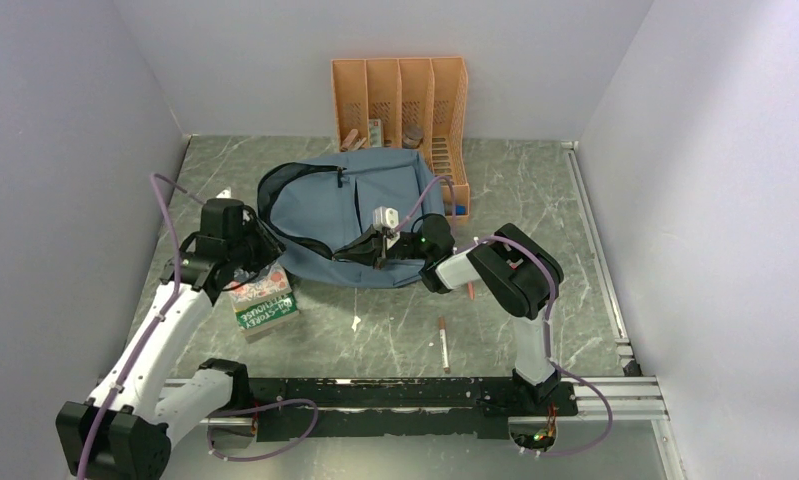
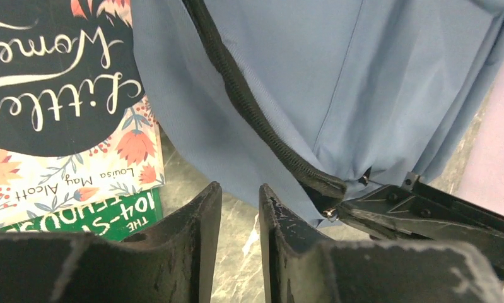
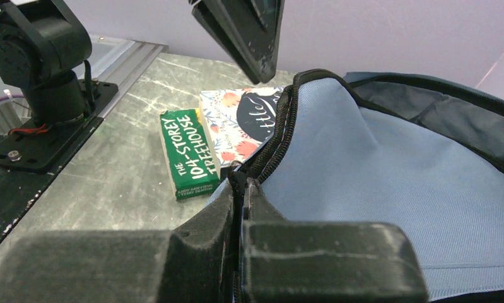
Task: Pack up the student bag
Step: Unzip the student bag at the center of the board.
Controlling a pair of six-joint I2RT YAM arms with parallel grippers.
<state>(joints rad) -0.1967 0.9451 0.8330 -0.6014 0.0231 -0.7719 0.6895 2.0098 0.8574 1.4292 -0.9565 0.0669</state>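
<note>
The student bag (image 1: pixel 350 205) lies flat mid-table, dusty blue with a black zip edge. It also shows in the left wrist view (image 2: pixel 363 82) and the right wrist view (image 3: pixel 375 189). My right gripper (image 1: pixel 347 253) is shut on the bag's black zip edge at its near rim (image 3: pixel 244 180) and holds it slightly raised. My left gripper (image 1: pixel 268 250) hovers just left of that rim, its jaws a little apart with nothing between them (image 2: pixel 240 186). Two books (image 1: pixel 263 300) lie beside the bag: "Little Women" (image 2: pixel 53 82) stacked on a green "104-Storey Treehouse" (image 3: pixel 189 154).
An orange slotted file organizer (image 1: pixel 400 100) stands against the back wall behind the bag, with small items in it. A pen (image 1: pixel 443 343) lies on the table near the front, right of centre. A black rail (image 1: pixel 395 395) runs along the near edge.
</note>
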